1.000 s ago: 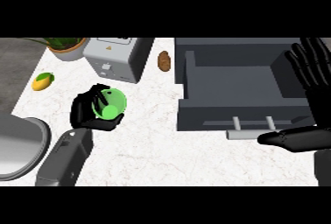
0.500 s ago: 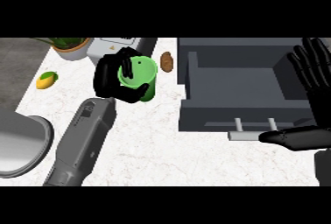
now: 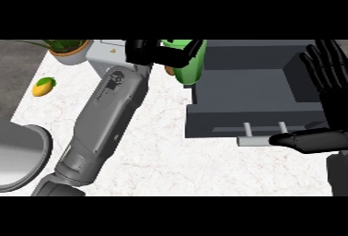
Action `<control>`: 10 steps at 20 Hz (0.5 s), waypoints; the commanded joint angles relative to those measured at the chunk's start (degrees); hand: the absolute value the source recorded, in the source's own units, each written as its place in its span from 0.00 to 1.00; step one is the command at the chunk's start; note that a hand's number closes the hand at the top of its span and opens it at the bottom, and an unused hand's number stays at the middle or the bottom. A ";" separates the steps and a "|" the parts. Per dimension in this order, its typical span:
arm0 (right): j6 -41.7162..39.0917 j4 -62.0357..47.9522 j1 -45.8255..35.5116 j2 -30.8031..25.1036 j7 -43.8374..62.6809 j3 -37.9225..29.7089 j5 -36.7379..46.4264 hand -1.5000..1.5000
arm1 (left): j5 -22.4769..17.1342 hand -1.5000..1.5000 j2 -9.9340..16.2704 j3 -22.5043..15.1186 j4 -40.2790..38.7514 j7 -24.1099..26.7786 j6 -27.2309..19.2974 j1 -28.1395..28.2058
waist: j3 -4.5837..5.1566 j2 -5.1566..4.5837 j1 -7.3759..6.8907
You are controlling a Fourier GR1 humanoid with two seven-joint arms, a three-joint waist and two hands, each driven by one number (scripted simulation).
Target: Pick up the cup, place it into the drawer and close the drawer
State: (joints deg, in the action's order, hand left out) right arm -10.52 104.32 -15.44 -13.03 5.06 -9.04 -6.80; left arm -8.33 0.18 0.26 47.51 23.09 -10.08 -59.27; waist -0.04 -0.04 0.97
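Carrying is the step in hand: your left hand (image 3: 159,51) has its fingers curled round the green cup (image 3: 188,67) at top centre, just beside the open drawer (image 3: 255,120)'s left wall. Next, I judge, move it right over the cavity and release. Your right hand (image 3: 326,69) rests open at the right edge.
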 commanded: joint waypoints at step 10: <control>-0.21 -0.59 -3.21 0.25 0.86 0.93 -0.39 0.00 | -5.91 1.00 -0.18 -9.18 -23.88 -9.97 -12.25 -18.16 | -0.06 -1.11 3.95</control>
State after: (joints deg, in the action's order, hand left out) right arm -11.18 103.95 -17.50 -13.37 5.66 -8.93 -7.60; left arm -12.67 0.02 -6.13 30.16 15.06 -19.25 -73.66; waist -0.08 -0.76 3.60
